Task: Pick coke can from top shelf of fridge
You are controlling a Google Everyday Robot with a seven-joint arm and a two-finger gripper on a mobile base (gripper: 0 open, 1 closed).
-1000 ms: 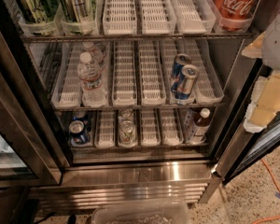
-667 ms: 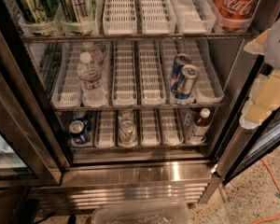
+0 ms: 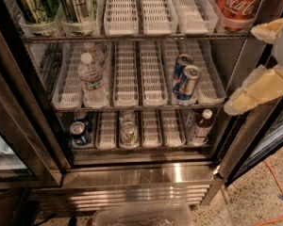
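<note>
Hand [image 3: 249, 68] sits at the right edge of the view, in front of the fridge's [image 3: 132, 180] open right side, level with the middle rack; its two pale fingers [image 3: 262, 89] stand apart with nothing between them. Closer to the floor: a clear plastic bin [image 3: 141, 215] and an orange cable [image 3: 279, 192]. Further in, the coke can [image 3: 237, 1] stands upright in the right-most lane tray at the front of the top shelf [image 3: 132, 36], long axis vertical (top cut off by the frame edge; more red beside it, likely a second can). From the hand the can lies up, slightly left and deeper in. Judgement: the reach needs a rise to that surface, then a push inward, fingers either side of the can's wall.
</note>
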